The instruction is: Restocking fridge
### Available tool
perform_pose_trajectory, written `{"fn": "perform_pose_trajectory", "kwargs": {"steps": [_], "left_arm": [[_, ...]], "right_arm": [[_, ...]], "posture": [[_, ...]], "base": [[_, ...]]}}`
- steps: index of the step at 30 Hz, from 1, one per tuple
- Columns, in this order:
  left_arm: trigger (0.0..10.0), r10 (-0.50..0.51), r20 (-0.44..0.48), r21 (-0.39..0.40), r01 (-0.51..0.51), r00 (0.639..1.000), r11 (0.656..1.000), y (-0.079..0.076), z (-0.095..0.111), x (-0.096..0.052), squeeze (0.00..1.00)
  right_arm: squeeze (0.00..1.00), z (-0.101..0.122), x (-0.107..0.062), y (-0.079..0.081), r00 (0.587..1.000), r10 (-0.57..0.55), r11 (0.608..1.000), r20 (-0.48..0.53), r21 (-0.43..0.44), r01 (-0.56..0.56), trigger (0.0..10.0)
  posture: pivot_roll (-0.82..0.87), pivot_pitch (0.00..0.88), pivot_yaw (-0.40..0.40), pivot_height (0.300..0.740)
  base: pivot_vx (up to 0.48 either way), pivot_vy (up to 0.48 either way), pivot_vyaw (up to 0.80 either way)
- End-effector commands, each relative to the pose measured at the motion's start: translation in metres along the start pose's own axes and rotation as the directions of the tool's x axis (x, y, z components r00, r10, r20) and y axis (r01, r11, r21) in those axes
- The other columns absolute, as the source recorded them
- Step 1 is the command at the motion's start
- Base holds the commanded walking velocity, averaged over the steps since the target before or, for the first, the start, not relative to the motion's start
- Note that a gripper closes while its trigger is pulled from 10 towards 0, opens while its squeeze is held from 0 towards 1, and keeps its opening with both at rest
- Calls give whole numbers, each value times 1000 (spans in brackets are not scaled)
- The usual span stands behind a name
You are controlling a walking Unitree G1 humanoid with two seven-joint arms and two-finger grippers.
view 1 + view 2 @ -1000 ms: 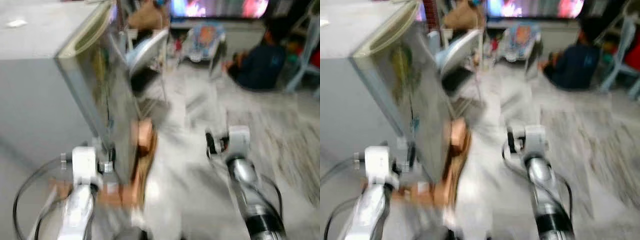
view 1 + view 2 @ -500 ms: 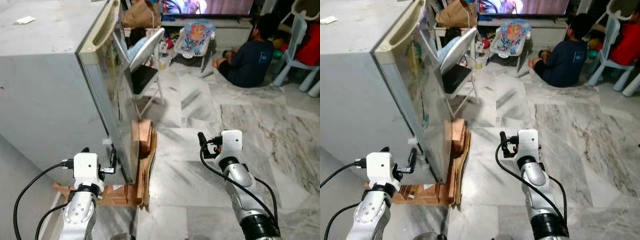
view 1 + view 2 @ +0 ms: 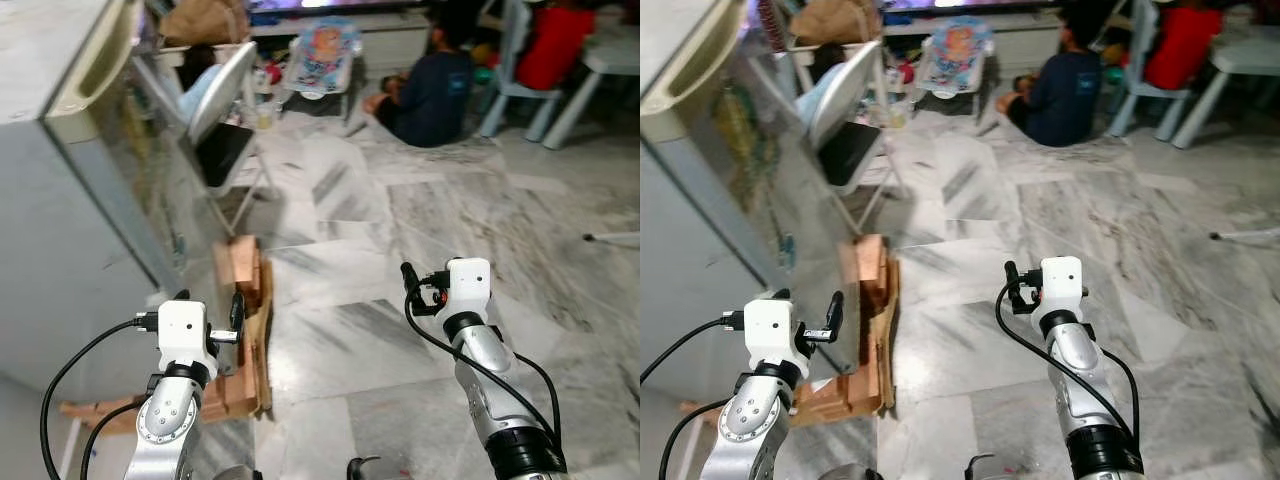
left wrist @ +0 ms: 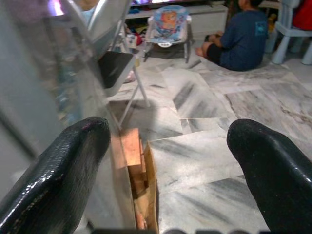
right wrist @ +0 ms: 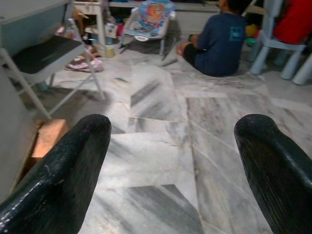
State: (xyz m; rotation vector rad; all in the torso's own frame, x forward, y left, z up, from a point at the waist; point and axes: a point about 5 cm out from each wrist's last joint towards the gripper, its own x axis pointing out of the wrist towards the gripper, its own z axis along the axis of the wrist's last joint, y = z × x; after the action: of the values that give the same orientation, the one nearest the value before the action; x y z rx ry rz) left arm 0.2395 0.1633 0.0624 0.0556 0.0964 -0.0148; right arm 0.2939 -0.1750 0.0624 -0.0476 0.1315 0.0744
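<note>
The grey fridge (image 3: 70, 240) stands at the left, its glossy door (image 3: 735, 170) facing the room and shut. Its base rests on wooden blocks and boards (image 3: 240, 290). My left gripper (image 3: 237, 312) hangs low beside the door's lower corner, open and holding nothing; the left wrist view looks past its fingers (image 4: 58, 165) at the door edge and the blocks. My right gripper (image 3: 1011, 287) is open and holding nothing too, out over the marble floor (image 5: 151, 161) to the right of the fridge.
A folding chair (image 3: 222, 110) leans just beyond the fridge. Farther back a person (image 3: 428, 80) sits on the floor, with a baby bouncer (image 3: 325, 50) and plastic chairs (image 3: 530, 60) nearby. Open marble floor (image 3: 400, 230) lies ahead and to the right.
The whole picture has shifted, so the camera moved: the fridge now sits further left and more floor shows on the right. The blur has cleared. Both arms have moved a little.
</note>
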Motion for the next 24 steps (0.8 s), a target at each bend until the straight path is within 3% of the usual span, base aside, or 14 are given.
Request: {"fn": "perform_pose_trajectory", "kwargs": {"steps": [1, 9, 19, 24], "left_arm": [[10000, 27, -7, 26, -27, 1000, 999, 4, -1, 4, 0], [10000, 150, -32, 73, -148, 988, 986, 19, -1, 20, 0], [10000, 176, -59, 73, -172, 983, 982, 19, -5, 28, 0], [10000, 216, -66, 99, -209, 974, 973, 18, -4, 43, 0]], "right_arm": [[0, 2, 0, 2, 1000, 12, 1000, 3, -5, -12, 10000], [0, -2, -5, 0, 1000, 18, 1000, -11, -11, -18, 10000], [0, -7, -11, 2, 999, 34, 999, -41, -19, -34, 10000], [0, -15, -17, -3, 994, 60, 997, -90, -41, -64, 10000]], "posture": [[-51, 57, 12, 740], [-69, 74, 21, 740], [-75, 77, 21, 740], [-70, 74, 17, 740]], "base": [[0, 0, -613], [0, 0, -77], [0, 0, 0], [0, 0, 0]]}}
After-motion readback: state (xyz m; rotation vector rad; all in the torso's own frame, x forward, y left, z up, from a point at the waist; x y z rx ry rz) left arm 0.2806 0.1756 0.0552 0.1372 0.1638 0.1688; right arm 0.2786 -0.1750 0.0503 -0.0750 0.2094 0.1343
